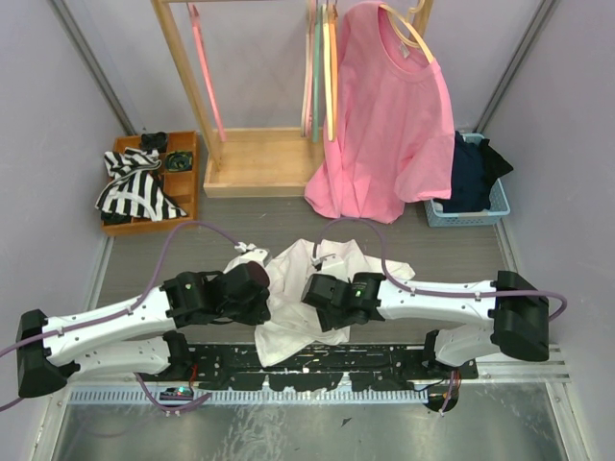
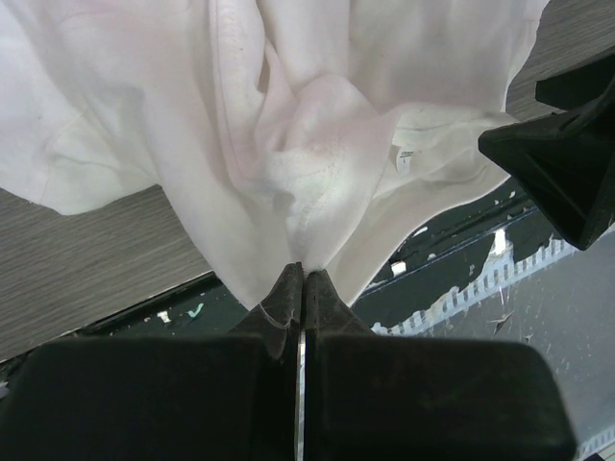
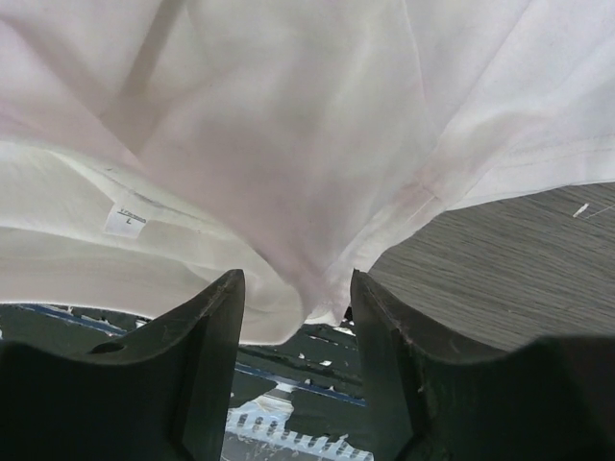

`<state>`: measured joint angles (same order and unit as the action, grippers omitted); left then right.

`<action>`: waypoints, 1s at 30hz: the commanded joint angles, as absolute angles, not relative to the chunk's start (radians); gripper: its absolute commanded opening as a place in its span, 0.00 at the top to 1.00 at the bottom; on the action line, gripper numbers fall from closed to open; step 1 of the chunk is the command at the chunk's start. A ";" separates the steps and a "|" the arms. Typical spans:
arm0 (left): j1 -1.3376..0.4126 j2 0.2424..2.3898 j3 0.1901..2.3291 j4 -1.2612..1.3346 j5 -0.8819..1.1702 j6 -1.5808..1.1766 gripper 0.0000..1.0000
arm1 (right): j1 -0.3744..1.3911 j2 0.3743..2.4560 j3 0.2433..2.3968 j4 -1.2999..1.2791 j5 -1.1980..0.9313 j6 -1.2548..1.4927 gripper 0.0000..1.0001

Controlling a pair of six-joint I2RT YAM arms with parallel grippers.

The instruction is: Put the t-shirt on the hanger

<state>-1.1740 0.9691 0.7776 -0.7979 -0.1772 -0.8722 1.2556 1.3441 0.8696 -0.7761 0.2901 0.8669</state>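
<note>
The white t-shirt [image 1: 309,259] lies bunched on the grey table between my two arms. My left gripper [image 1: 258,288] is shut on a fold of the t-shirt [image 2: 317,125], the cloth fanning out from its tips [image 2: 300,269]. From the other side, my right gripper [image 1: 313,292] stands open, its tips [image 3: 296,283] level with a hanging edge of the t-shirt [image 3: 288,115], which sags between its fingers unclamped. A size label [image 3: 125,221] shows inside the collar. The thin orange hanger [image 1: 332,86] hangs on the rack at the back, among green and pink ones.
A pink t-shirt [image 1: 384,125] hangs on a cream hanger from the wooden rack [image 1: 259,163]. An orange tray [image 1: 187,178] with striped cloth sits back left. A blue basket [image 1: 500,197] of dark clothes sits back right. A black rail [image 1: 317,370] runs along the near edge.
</note>
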 commanded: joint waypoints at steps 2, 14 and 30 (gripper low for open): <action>-1.178 0.964 0.804 -0.787 -0.197 -0.869 1.00 | 1.261 1.341 0.844 -0.729 0.286 0.864 0.45; -1.193 0.991 0.825 -0.763 -0.200 -0.869 1.00 | 1.261 1.391 0.840 -0.659 0.197 0.841 0.84; -1.188 1.025 1.308 -0.968 -0.397 -0.683 1.00 | 1.206 1.275 1.475 -1.081 0.663 0.748 0.99</action>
<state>-1.1881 0.9981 1.1389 -0.9051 -0.2955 -0.7830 1.2434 1.2945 1.2804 -0.9688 0.4870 0.8135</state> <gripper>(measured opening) 0.014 0.039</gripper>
